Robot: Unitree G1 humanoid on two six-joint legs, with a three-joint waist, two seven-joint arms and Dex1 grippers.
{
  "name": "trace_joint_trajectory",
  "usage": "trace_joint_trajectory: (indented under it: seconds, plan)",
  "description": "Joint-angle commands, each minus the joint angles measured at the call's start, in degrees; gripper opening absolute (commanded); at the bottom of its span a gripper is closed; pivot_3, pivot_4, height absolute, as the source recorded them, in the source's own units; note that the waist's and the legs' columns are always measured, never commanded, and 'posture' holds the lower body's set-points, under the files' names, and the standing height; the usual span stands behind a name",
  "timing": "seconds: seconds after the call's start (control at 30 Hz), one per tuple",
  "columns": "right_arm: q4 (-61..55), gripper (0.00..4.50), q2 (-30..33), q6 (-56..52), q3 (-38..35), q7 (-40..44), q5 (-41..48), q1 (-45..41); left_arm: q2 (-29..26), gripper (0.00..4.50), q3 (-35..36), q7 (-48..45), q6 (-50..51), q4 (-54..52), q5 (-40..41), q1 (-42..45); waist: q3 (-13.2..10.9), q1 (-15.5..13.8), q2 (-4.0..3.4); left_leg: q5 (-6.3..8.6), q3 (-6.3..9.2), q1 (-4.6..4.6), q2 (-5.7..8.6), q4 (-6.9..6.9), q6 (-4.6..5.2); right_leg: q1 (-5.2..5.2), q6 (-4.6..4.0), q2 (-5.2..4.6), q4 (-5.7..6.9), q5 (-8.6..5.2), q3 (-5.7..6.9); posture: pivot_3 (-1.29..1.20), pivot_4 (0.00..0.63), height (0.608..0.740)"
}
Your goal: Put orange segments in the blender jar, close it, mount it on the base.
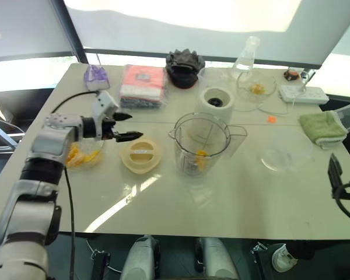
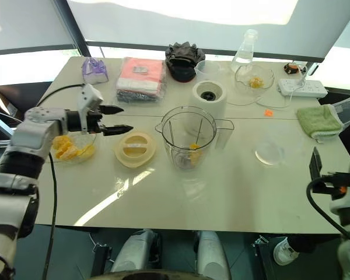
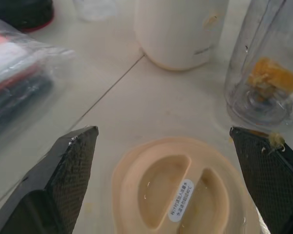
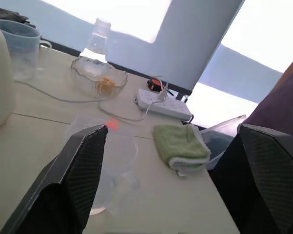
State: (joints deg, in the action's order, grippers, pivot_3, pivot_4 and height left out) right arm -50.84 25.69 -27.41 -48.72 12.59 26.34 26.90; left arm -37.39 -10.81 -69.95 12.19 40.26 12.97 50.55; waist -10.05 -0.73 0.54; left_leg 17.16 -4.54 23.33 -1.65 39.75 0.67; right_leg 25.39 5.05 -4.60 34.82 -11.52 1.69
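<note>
step: closing the jar, I judge | left gripper [image 1: 133, 126] spread wide, empty, well above the lid [image 1: 141, 155], apparently to grip its central bar | lid flat on table between bowl [image 1: 84, 156] and jar [image 1: 201, 143] | jar open, upright before base [image 1: 216, 102], segment [image 1: 201, 155] inside | right gripper [image 4: 171, 127] wide, empty, at table's right edge, out of the way

Lid [image 1: 141, 155] left of jar [image 1: 201, 143]; base [image 1: 216, 102] behind jar.

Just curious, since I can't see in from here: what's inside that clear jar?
An orange segment lies at the bottom of the blender jar, partly covering the blade hub.
</note>
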Motion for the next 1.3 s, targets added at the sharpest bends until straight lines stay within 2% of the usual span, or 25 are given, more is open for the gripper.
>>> trace_joint_trajectory:
  seconds: [0.03, 0.17, 0.3, 0.4, 0.57, 0.67, 0.9, 1.07, 1.3]
  plan:
    - [-1.22, 4.46, 8.29, -5.03, -10.93, 4.37, 16.48, -0.69, 1.10, 4.50, -2.19, -6.70, -9.62, 10.88, -5.23, 6.56, -0.03, 0.13, 0.04, 0.01, 0.02, 0.00, -0.01, 0.02, 0.02, 0.01, -0.01, -0.05, -0.01, 0.01, -0.01, 0.00, 0.150, 0.740]
    - [2.15, 4.46, 19.39, -10.78, -19.08, 5.50, 37.96, -0.95, 4.36, 4.50, -5.03, -7.45, -18.53, 23.15, -12.06, 12.89, -0.03, 0.00, 0.11, 0.09, 0.03, 0.03, -0.06, 0.01, 0.15, -0.06, -0.06, -0.03, -0.25, 0.06, 0.03, 0.00, 0.150, 0.740]
    - [0.15, 4.46, 26.63, -13.07, -21.29, 1.04, 55.88, 1.63, 5.98, 4.50, -7.27, -6.23, -24.32, 29.33, -17.96, 15.55, -0.03, -0.07, 0.19, 0.14, 0.07, 0.07, -0.08, -0.17, 0.24, -0.08, -0.05, 0.00, -0.49, 0.07, 0.08, 0.00, 0.150, 0.740]
    - [-1.65, 4.46, 30.74, -12.57, -21.01, -3.50, 65.13, 2.93, 6.88, 4.50, -7.95, -4.95, -26.89, 31.64, -21.03, 16.08, -0.07, -0.06, 0.41, 0.16, 0.05, 0.08, -0.07, -0.33, 0.28, -0.07, -0.03, -0.01, -0.64, 0.08, 0.07, 0.00, 0.150, 0.740]
    - [-4.32, 4.46, 34.81, -12.08, -19.77, -8.06, 74.52, 4.55, 8.29, 4.50, -7.71, -3.86, -28.52, 33.09, -23.71, 15.94, -0.14, -0.21, 0.71, 0.18, 0.07, 0.13, -0.13, -0.37, 0.31, -0.07, 0.00, -0.07, -0.70, 0.08, 0.07, 0.00, 0.150, 0.740]
    - [-6.72, 4.46, 36.53, -12.62, -17.84, -8.88, 78.04, 5.92, 8.70, 4.50, -7.84, -2.53, -29.25, 33.50, -25.17, 15.38, -0.11, -0.21, 0.91, 0.18, 0.06, 0.12, -0.13, -0.37, 0.31, -0.08, 0.00, -0.10, -0.71, 0.08, 0.06, 0.00, 0.150, 0.740]
    - [-9.16, 4.46, 39.96, -15.51, -10.14, -8.65, 78.09, 6.54, 9.72, 4.50, -7.15, 0.01, -28.74, 34.04, -26.47, 14.40, -0.07, -0.09, 1.07, 0.18, 0.07, 0.10, -0.14, -0.36, 0.30, -0.09, 0.01, -0.11, -0.69, 0.09, 0.05, 0.00, 0.150, 0.740]
    - [-9.16, 4.46, 40.50, -15.81, -1.51, -9.31, 74.39, 3.82, 10.57, 4.50, -8.06, 2.25, -27.89, 34.72, -28.72, 14.01, -0.06, -0.10, 1.08, 0.17, 0.07, 0.07, -0.16, -0.36, 0.31, -0.09, 0.02, -0.08, -0.64, 0.10, 0.06, 0.00, 0.150, 0.740]
    - [-9.16, 4.46, 39.94, -14.88, 4.40, -10.14, 70.44, 1.17, 11.67, 4.50, -9.98, 5.71, -27.34, 35.90, -32.91, 13.19, 0.09, -0.15, 1.13, 0.17, 0.05, 0.00, -0.16, -0.29, 0.30, -0.18, 0.03, -0.08, -0.60, 0.10, 0.06, 0.00, 0.150, 0.740]
